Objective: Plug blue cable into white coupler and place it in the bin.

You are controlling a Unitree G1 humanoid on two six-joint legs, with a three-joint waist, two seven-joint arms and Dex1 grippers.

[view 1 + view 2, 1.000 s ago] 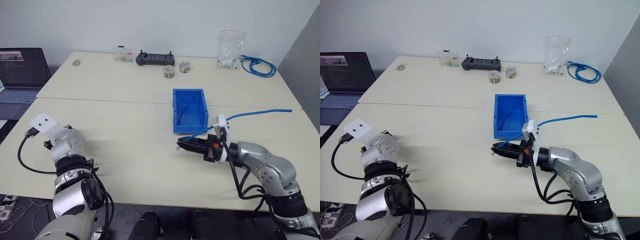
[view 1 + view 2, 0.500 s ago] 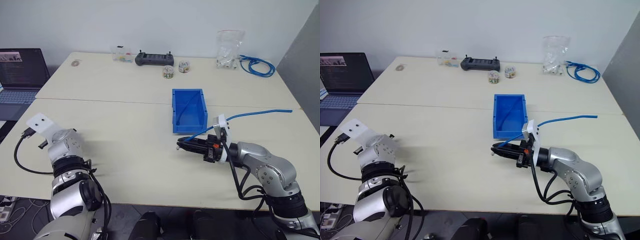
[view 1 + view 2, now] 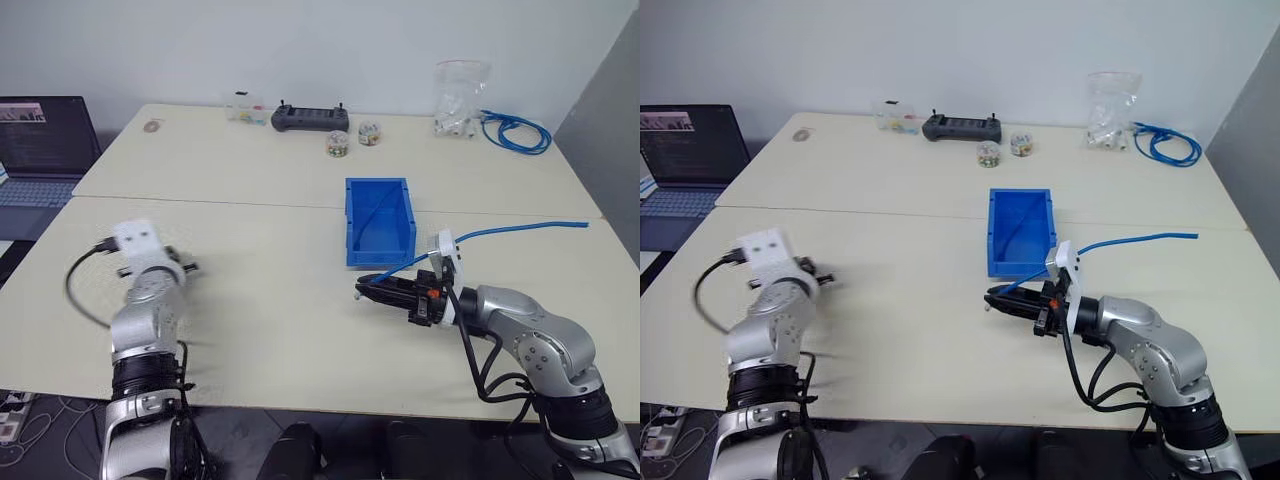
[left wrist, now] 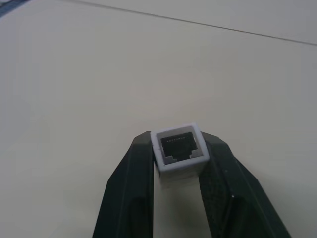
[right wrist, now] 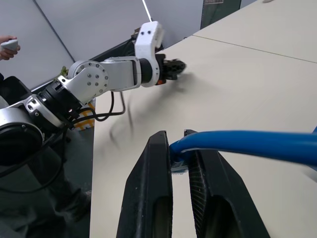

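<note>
My left gripper (image 4: 179,148) is shut on the white coupler (image 4: 179,150), whose dark socket faces back toward the wrist. In the head views this gripper (image 3: 186,268) hovers over the left part of the near table, blurred by motion. My right gripper (image 3: 364,291) points left, just in front of the blue bin (image 3: 379,245). It is shut on the blue cable (image 5: 237,141) just behind its clear plug (image 5: 179,164). The cable (image 3: 520,230) trails off to the right across the table. The bin stands upright near the table's middle, and a thin blue strand lies inside it.
At the back of the far table are a coiled blue cable bundle (image 3: 518,131), a clear plastic bag (image 3: 460,98), a black controller (image 3: 310,118) and small jars (image 3: 340,144). An open laptop (image 3: 40,150) stands at the left. A person's hand (image 5: 7,42) shows beyond the table.
My left arm has swung in from the far left toward the table's middle and its wrist has turned. The right arm and the cable have kept still.
</note>
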